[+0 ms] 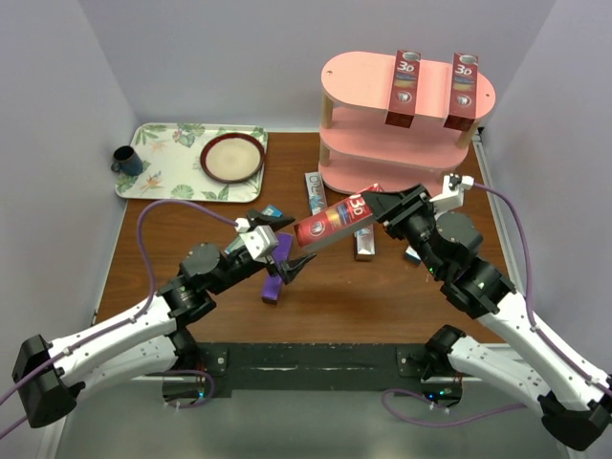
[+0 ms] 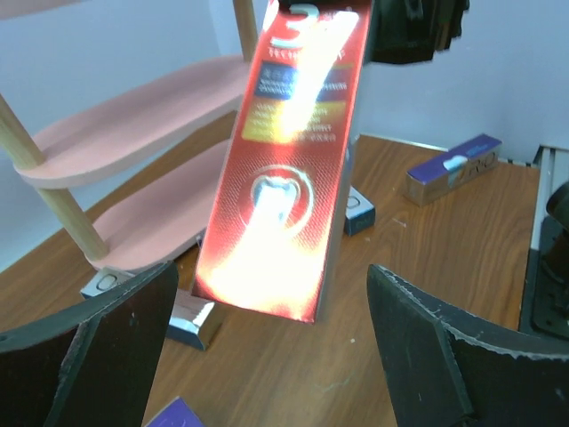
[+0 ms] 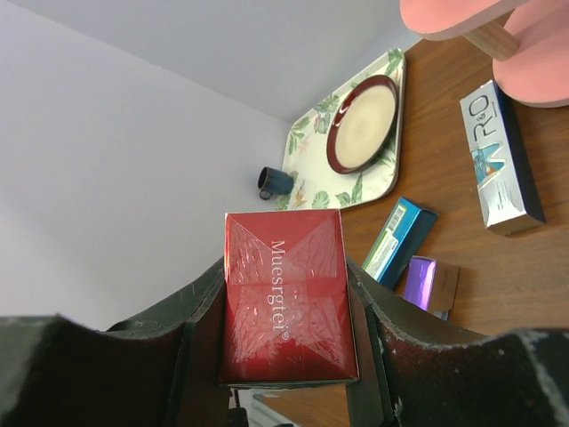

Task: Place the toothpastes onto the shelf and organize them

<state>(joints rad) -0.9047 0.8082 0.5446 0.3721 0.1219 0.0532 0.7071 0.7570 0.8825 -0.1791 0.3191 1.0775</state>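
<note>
Top external: right gripper (image 1: 380,205) was clamped on a red carton (image 1: 330,223) mid-air, left gripper (image 1: 292,260) gaped empty; next it probably needed lifting onto the shelf (image 1: 359,81).

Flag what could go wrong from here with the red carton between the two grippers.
The right gripper clamps the red carton at one end only; it could pivot or slip. The left gripper stands open around the free end; releasing before it closes would likely drop it onto the purple carton below.
</note>
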